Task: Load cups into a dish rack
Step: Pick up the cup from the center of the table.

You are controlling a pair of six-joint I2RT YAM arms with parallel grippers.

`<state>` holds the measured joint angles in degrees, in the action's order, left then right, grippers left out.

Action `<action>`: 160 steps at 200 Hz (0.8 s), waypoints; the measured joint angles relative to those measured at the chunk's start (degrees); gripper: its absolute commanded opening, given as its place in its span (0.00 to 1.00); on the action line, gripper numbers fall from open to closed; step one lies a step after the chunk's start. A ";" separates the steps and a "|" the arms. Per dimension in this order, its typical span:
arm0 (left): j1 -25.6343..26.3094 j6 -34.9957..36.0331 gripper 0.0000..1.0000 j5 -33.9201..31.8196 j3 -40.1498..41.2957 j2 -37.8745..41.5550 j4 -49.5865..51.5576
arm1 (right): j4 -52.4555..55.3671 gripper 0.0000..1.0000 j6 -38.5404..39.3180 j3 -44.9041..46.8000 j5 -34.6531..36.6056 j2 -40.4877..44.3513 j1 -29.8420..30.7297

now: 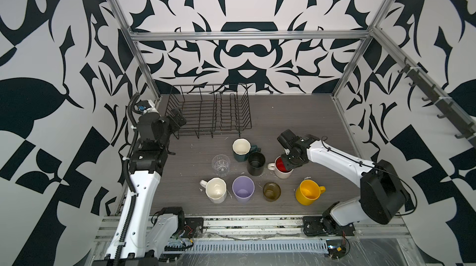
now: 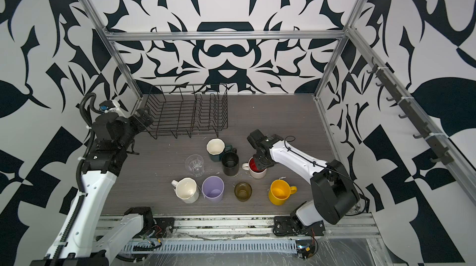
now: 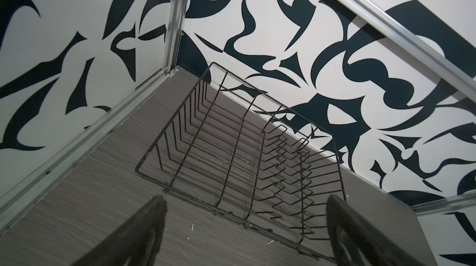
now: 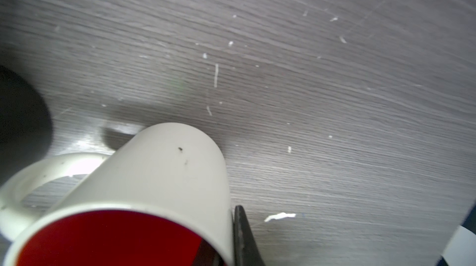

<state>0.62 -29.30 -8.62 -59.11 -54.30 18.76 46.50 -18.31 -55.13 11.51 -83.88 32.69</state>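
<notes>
Right gripper (image 4: pixel 229 249): jaws closed on the rim wall of the white red-inside mug (image 4: pixel 159 169). In the right wrist view one finger (image 4: pixel 243 236) lies against the outer wall; the other is only a dark edge inside the red interior, cut off by the frame. In both top views the gripper body covers much of the mug's mouth; whether the base touches the tabletop (image 1: pixel 296 118) cannot be told.

Left gripper (image 3: pixel 246 197): jaws wide apart, holding nothing, just beside the near left end of the dish rack (image 1: pixel 208 113); only the fingertips show in the left wrist view.

The other cups stand in front of the rack, outside it:
- The clear glass (image 1: pixel 221 165) is faint against the grey surface.
- The dark-green faceted mug (image 1: pixel 238 156) is partly hidden by the black mug (image 1: pixel 256 163).
</notes>
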 measured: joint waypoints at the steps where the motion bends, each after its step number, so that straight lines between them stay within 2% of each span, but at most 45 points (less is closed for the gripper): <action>1: 0.00 -0.02 0.99 0.07 -0.42 -0.39 0.24 | 0.04 0.00 0.02 0.00 0.07 0.00 0.00; 22: 0.00 -0.04 0.99 2.01 -3.15 -3.67 1.77 | 1.77 0.00 0.07 0.00 1.40 0.96 -0.44; 78: 0.00 -0.04 0.99 9.94 -1.99 -6.69 2.14 | 3.43 0.00 0.50 -0.04 0.55 7.37 -6.43; 115: 0.00 -0.07 0.99 16.09 -1.70 -6.62 -1.46 | 3.32 0.00 1.33 -2.23 -3.15 10.82 -11.43; 160: 0.00 -0.83 0.99 24.15 -0.68 -6.62 -6.54 | 0.74 0.00 1.86 -7.15 -9.97 12.72 -13.99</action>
<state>0.62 -30.13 15.53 -59.79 -60.93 12.23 47.24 -16.45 -62.28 1.54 -71.16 18.70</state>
